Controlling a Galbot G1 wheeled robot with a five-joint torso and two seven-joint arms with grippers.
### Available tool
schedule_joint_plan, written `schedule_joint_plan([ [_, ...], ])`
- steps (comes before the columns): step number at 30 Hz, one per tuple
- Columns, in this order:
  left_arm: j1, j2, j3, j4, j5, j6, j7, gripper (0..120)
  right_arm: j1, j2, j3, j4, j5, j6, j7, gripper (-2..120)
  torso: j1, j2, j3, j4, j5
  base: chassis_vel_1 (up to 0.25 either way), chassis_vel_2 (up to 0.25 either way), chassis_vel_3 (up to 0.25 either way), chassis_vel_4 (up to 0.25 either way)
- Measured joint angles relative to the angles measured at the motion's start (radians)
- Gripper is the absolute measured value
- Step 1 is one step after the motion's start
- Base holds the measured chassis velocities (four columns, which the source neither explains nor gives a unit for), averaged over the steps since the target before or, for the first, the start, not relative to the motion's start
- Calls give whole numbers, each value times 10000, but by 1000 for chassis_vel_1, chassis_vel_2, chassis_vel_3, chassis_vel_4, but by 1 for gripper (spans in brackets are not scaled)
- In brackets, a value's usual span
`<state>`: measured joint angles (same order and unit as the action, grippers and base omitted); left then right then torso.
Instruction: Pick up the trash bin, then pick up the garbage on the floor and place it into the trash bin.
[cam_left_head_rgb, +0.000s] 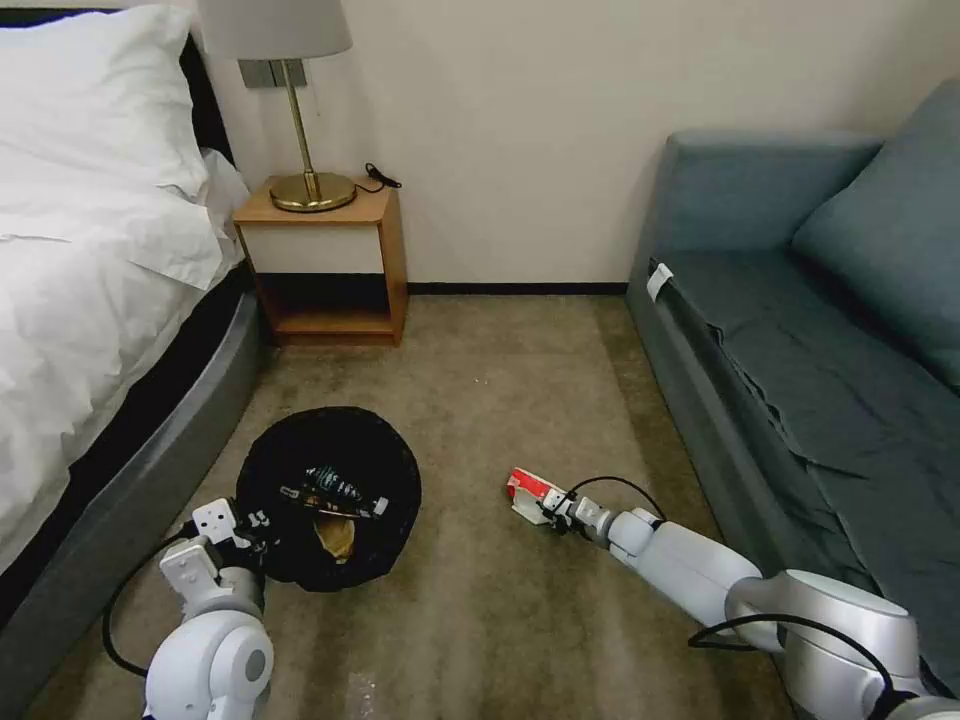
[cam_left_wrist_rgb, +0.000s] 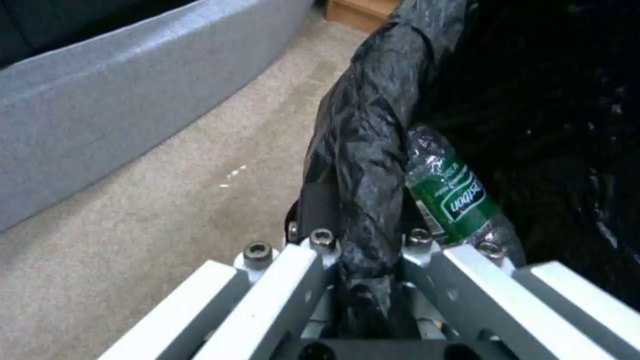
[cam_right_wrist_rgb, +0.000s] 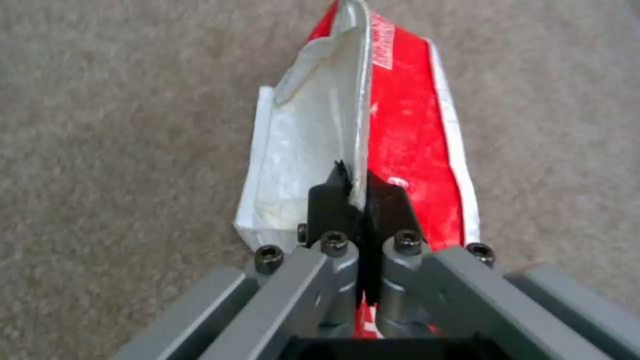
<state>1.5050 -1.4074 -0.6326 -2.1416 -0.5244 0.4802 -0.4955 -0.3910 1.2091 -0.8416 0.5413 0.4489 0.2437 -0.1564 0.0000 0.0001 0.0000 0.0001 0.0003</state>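
Observation:
The trash bin (cam_left_head_rgb: 330, 495), round and lined with a crinkly black bag, sits low on the left over the carpet. My left gripper (cam_left_head_rgb: 250, 525) is shut on its near rim (cam_left_wrist_rgb: 363, 165), one finger on each side of the black plastic. Inside lie a clear bottle with a green label (cam_left_wrist_rgb: 453, 197) (cam_left_head_rgb: 335, 487) and a yellow-brown wrapper (cam_left_head_rgb: 338, 538). To the right, my right gripper (cam_left_head_rgb: 548, 503) is shut on a crumpled red-and-white wrapper (cam_left_head_rgb: 528, 490) (cam_right_wrist_rgb: 373, 145), pinching its edge between black fingertips (cam_right_wrist_rgb: 330, 200) just above the carpet.
A bed (cam_left_head_rgb: 90, 300) with a grey base runs along the left, close to the bin. A wooden nightstand (cam_left_head_rgb: 325, 260) with a brass lamp stands at the back wall. A blue-grey sofa (cam_left_head_rgb: 820, 340) lines the right side. Open carpet (cam_left_head_rgb: 500, 380) lies between them.

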Motion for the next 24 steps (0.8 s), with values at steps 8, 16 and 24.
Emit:
schedule_joint_plan([
  [8,-49,16,-7,-9,-42,97,2,3,338,-2026,1125,2862,268,280,640,0,1,-1,1,-6,-1,0,0,0,0],
  [16,-165,-25,107,166,-53,161,-10,3,646,-3576,2031,8892,1631,-662,1447,0,0,0,0,3,-5,0,0,0,0],
  [24,-379,-37,258,415,-84,218,-43,3,1011,-3580,1223,13046,3620,-1544,2702,0,0,0,-1,0,-5,0,0,0,0],
])
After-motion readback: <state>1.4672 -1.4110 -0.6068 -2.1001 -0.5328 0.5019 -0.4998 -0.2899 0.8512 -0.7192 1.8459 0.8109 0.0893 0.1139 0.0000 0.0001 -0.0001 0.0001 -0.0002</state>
